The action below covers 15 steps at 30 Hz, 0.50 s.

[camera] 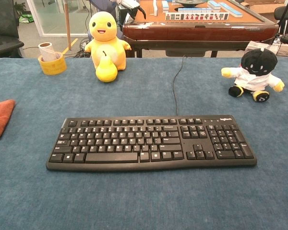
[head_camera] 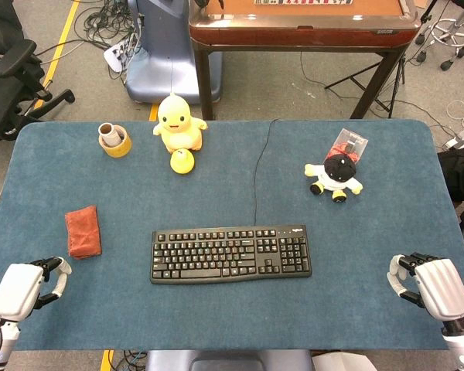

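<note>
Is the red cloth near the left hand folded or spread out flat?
Folded: the red cloth lies as a small thick rectangle with rounded, doubled edges, apart from the left hand.

A matt blue, felt-like cloth covers the tabletop [head_camera: 216, 325]. At its centre lies a keyboard [head_camera: 230, 253] of matt black plastic. Both hands, left [head_camera: 23, 287] and right [head_camera: 431, 284], near the front corners, wear smooth white plastic shells. A rust-red cloth [head_camera: 83, 231] near the left edge looks nappy; the yellow toy [head_camera: 178, 122] and black-and-white toy [head_camera: 336, 175] are soft plush.
</note>
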Motion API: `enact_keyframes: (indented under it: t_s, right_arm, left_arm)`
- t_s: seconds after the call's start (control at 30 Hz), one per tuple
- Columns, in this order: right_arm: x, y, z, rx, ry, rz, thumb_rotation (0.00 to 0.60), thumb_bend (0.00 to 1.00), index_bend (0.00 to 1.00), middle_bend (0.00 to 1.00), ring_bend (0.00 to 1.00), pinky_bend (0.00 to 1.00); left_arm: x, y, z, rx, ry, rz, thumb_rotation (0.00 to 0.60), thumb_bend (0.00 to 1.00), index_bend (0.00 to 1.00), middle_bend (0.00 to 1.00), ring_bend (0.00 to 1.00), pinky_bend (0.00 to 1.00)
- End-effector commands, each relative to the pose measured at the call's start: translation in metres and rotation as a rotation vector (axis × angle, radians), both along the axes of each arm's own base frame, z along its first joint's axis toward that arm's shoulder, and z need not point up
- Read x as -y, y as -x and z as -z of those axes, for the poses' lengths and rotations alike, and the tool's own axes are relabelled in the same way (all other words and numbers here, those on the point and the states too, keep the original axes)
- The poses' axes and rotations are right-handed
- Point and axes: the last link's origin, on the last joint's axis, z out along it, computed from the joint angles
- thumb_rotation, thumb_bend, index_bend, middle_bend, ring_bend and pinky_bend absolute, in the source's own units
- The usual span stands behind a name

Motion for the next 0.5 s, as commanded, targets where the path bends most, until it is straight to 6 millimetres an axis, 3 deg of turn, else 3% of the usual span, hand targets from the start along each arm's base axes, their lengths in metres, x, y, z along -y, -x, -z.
enact_keyframes:
  t_s: [0.03,0.2,0.5]
  right_arm:
    - [-0.001,0.0,-0.003,0.01,0.015,0.0,0.6,0.42,0.25,0.68,0.64,0.78]
    - [0.0,0.002,-0.006,0.021,0.026,0.007,0.6,0.42,0.25,0.68,0.64,0.78]
    - [0.0,0.002,-0.005,0.014,0.029,0.011,0.6,0.42,0.25,0.68,0.64,0.78]
  left_arm:
    - [0.0,0.0,0.001,0.007,-0.008,0.026,0.6,0.34,0.55,0.75,0.75,0.93]
    - [0.0,0.002,0.003,0.008,-0.003,0.027,0.6,0.34,0.49,0.76,0.76,0.95]
    - [-0.003,-0.01,0.009,0.041,0.047,0.073,0.6,0.34,0.44,0.88,0.84,1.0]
